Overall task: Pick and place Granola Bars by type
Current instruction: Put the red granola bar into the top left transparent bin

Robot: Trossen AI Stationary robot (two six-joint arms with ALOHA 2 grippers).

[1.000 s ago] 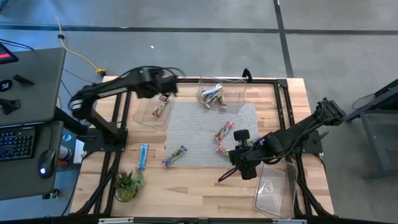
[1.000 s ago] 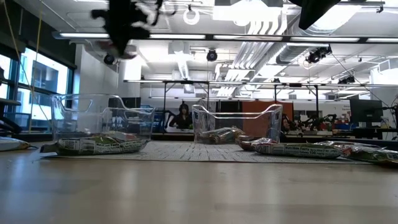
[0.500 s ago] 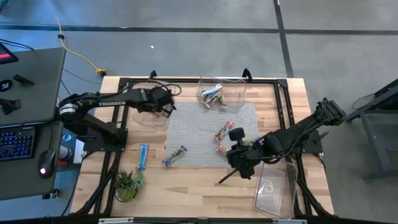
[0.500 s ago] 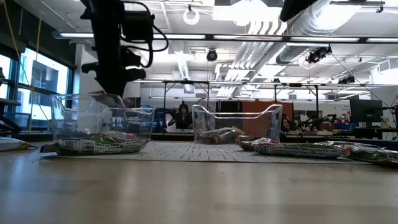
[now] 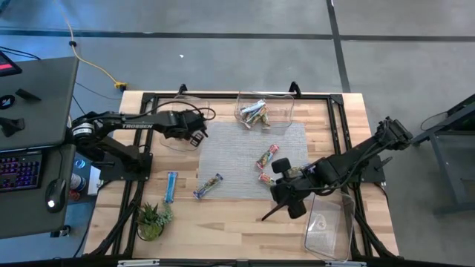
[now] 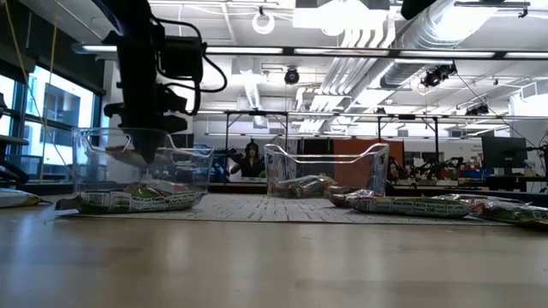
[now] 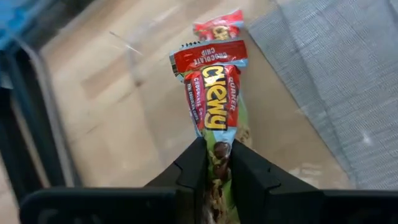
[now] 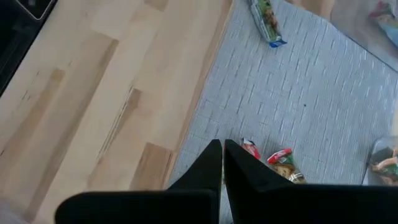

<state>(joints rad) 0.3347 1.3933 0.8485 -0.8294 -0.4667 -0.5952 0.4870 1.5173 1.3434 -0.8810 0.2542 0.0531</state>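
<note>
My left gripper [image 5: 197,134] is low inside the clear left bin [image 5: 172,139], starting to open around a red Chewy granola bar [image 7: 213,93]. Another red-ended bar [image 7: 219,25] lies on the bin floor beyond it. In the low view the left gripper [image 6: 142,151] stands within the bin walls [image 6: 86,167]. Two red bars [image 5: 265,159] [image 5: 263,177] and one blue bar [image 5: 208,185] lie flat on the grey mat [image 5: 237,152]; another blue bar [image 5: 171,185] lies on the wood. My right gripper [image 5: 276,206] hovers shut over the mat's near right corner. My left gripper has the red bar between its two fingers at the bar's near end [image 7: 217,152]. The fingers [image 7: 194,168] lie along the bar, coming down from above into the bin. The rest of the bar sticks out past the fingertips; whether its free end [image 7: 208,53] touches the bin floor I cannot tell.
A clear middle bin [image 5: 286,111] at the far edge holds silver-wrapped bars [image 5: 254,113]. A third clear bin [image 5: 329,226] sits at the near right corner. A small potted plant [image 5: 151,219] stands at the near left. Bare wood lies along the near edge.
My left gripper has come down from high above the table into the left bin, carrying the red bar with it and is now starting to open. My right gripper has shifted only slightly over the mat's near right corner.
</note>
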